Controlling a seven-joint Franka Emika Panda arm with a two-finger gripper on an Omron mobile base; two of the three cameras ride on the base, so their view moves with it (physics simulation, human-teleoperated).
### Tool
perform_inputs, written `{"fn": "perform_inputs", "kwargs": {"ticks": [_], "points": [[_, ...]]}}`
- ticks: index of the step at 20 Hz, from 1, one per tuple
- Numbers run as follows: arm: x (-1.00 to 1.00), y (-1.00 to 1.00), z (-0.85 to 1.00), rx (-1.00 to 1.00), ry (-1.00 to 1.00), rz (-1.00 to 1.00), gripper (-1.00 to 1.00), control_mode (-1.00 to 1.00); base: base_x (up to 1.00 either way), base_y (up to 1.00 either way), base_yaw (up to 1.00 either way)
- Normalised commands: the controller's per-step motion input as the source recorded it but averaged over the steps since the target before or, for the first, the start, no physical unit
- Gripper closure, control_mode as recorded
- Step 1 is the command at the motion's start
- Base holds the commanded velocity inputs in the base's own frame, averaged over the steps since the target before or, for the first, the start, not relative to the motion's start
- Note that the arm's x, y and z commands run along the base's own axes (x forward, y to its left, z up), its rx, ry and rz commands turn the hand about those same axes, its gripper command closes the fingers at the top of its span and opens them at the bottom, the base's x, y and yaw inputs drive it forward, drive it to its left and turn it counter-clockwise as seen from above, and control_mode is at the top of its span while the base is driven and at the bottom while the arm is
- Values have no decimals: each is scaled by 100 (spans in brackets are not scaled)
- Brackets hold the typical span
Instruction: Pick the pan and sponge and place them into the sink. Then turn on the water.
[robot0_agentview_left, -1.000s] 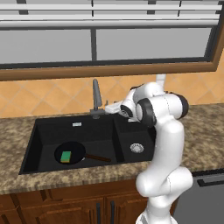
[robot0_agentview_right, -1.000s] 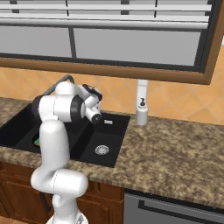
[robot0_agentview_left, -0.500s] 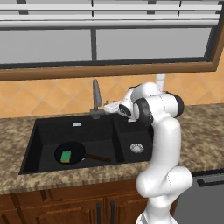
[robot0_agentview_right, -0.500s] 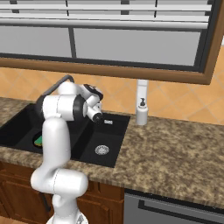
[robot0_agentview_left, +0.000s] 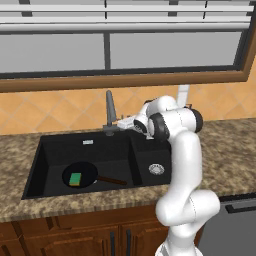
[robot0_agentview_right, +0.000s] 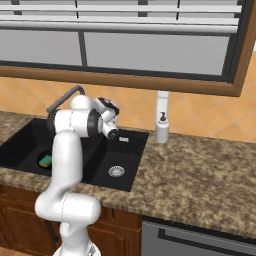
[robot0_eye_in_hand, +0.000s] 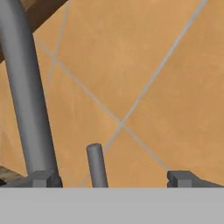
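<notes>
The black pan (robot0_agentview_left: 86, 171) lies in the wide basin of the black sink (robot0_agentview_left: 55, 152), its brown handle pointing right. The green and yellow sponge (robot0_agentview_left: 75, 179) rests inside the pan; the sponge (robot0_agentview_right: 46, 161) also peeks out beside my arm. No water runs from the grey tap (robot0_agentview_left: 110, 111). My gripper (robot0_agentview_left: 119, 123) is held level at the tap's base, behind the sink. In the hand view my gripper (robot0_eye_in_hand: 113, 179) is open, with the tap's thin lever (robot0_eye_in_hand: 96, 164) standing upright between the fingertips and the tap's thick pipe (robot0_eye_in_hand: 25, 96) at the left.
A white soap bottle (robot0_agentview_right: 162, 128) stands on the counter right of the sink. The narrower basin has a silver drain (robot0_agentview_left: 156, 169). Speckled granite counter (robot0_agentview_right: 200, 175) stretches right. Orange tiled wall and a window frame rise behind the tap.
The hand has crept a little left, closer to the tap. Pan and sponge have stayed where they were.
</notes>
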Motion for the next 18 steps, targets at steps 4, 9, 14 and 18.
{"fn": "perform_inputs", "kwargs": {"ticks": [4, 9, 14, 18], "points": [[26, 10, -18, 0, -2, 0, -100, -100, 0, 0, 0], [21, 3, -3, 0, -2, 0, -100, -100, 0, 0, 0], [18, 0, 2, 0, -6, 0, -100, -100, 0, 0, 0], [12, -1, 0, 0, -4, -1, -100, -100, 0, 0, 0]]}}
